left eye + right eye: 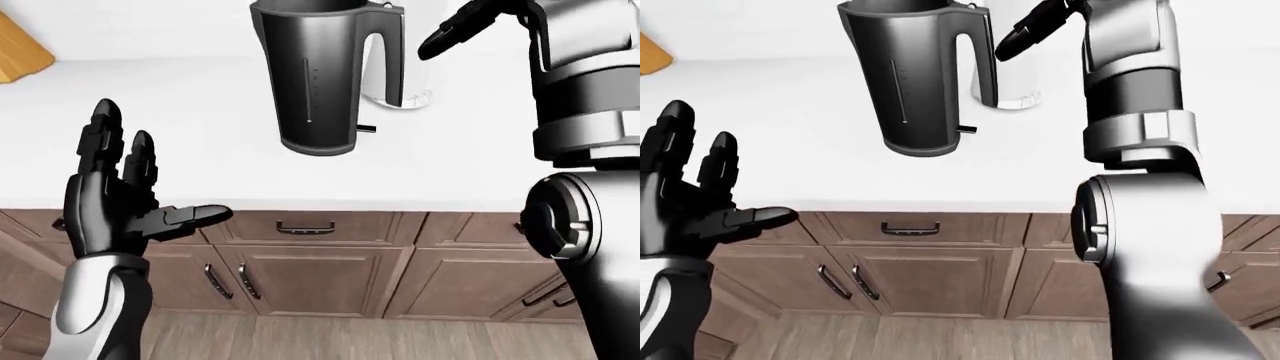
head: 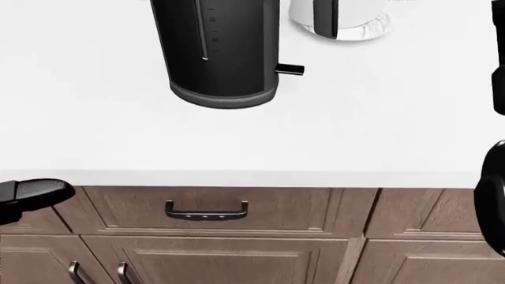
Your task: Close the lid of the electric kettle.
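The dark grey electric kettle [image 1: 318, 82] stands upright on the white counter [image 2: 379, 118], its handle turned to the right in the left-eye view. Its rim reaches the top edge of that view, and the lid does not show. My right hand [image 1: 455, 30] is raised high, just right of the handle's top, fingers stretched out and open, not touching the kettle. My left hand [image 1: 160, 172] is at the lower left, with fingers pointing up, spread and nothing in it. In the head view only the left hand's thumb [image 2: 35, 190] shows.
A white appliance [image 2: 339, 18] stands close behind the kettle on its right. A wooden block [image 1: 20, 52] sits at the counter's far left. Brown drawers and cabinet doors with dark handles [image 2: 206, 210] run below the counter. My right arm [image 1: 1140, 187] fills the right side.
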